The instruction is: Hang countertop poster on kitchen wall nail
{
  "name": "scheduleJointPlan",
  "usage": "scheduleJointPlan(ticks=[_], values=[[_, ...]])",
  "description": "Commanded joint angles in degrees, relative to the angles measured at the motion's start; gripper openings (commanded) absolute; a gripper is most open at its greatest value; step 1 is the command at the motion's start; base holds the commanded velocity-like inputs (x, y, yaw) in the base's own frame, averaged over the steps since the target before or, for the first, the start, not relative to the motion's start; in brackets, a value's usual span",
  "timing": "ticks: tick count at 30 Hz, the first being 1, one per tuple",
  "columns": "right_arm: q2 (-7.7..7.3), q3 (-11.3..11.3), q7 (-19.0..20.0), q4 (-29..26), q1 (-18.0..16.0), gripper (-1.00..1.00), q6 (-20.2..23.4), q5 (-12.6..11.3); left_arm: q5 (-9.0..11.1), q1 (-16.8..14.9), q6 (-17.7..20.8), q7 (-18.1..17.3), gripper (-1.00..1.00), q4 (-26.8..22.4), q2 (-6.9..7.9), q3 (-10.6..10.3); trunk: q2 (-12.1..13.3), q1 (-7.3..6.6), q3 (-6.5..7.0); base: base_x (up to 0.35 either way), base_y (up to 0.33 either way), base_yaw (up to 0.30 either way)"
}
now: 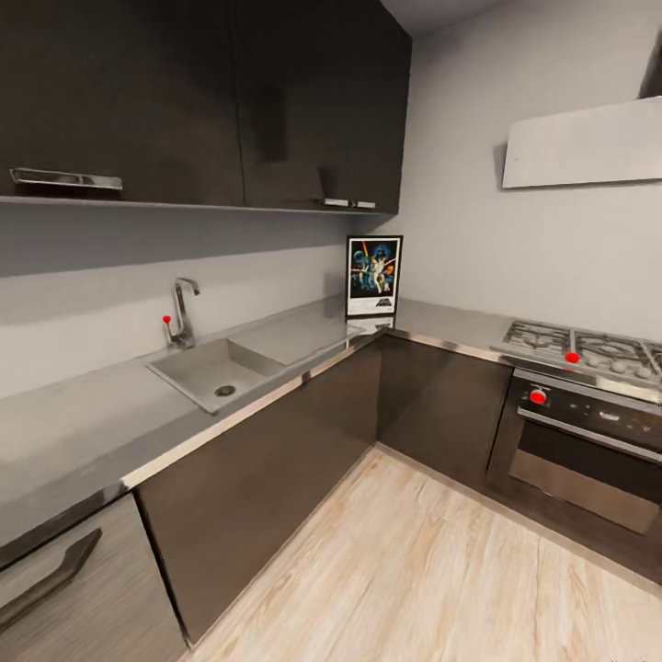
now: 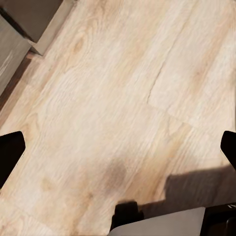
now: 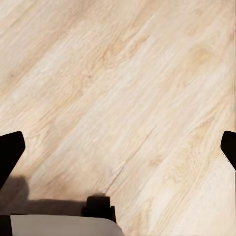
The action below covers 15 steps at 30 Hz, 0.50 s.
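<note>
- From the head camera I see the poster (image 1: 374,276) standing upright in the far corner of the bench (image 1: 83,414), clear of the pale wall where the two runs of the L meet (thin black frame, white border, bright figures on dark blue).
- The bench top is glossy pale grey with a steel-edged front; a faint reflection of the poster shows on it just below the frame.
- A rectangular steel sink (image 1: 213,370) is set into the left run, with a chrome tap (image 1: 183,313) behind it, well apart from the poster.
- On the right run sits a gas hob (image 1: 588,351) with grey grates, above a dark oven (image 1: 588,441) with a bar handle.
- Dark brown glossy cupboards (image 1: 313,101) hang over the left run; a flat pale hood (image 1: 584,142) hangs over the hob.
- The floor (image 1: 414,570) is light wood planking with clear grain.
- My left gripper (image 2: 118,150) hangs over that planking, its black fingers (image 2: 10,152) spread wide at the picture edges, holding nothing.
- My right gripper (image 3: 118,150) is the same: fingers (image 3: 10,152) spread far apart over bare planks, with a soft shadow beneath.
</note>
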Motion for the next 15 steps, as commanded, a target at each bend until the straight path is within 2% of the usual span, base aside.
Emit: scheduleJointPlan(ticks=[1,10,15], values=[[-0.01,0.0,0.0,0.1,0.0,1.0,-0.2,0.0,-0.5,0.0,-0.1,0.0,1.0,-0.1,0.03,0.0,0.0,0.04,-0.05,0.335,-0.029,-0.298],[-0.01,0.0,0.0,0.1,0.0,1.0,-0.2,0.0,-0.4,0.0,0.0,0.0,1.0,-0.1,0.03,0.0,0.0,0.04,-0.05,0.326,-0.096,-0.29],[-0.01,0.0,-0.1,0.1,0.0,1.0,-0.2,0.0,-0.4,0.0,0.0,0.0,1.0,-0.1,0.03,0.0,0.0,0.04,-0.05,0.29,-0.193,-0.069]])
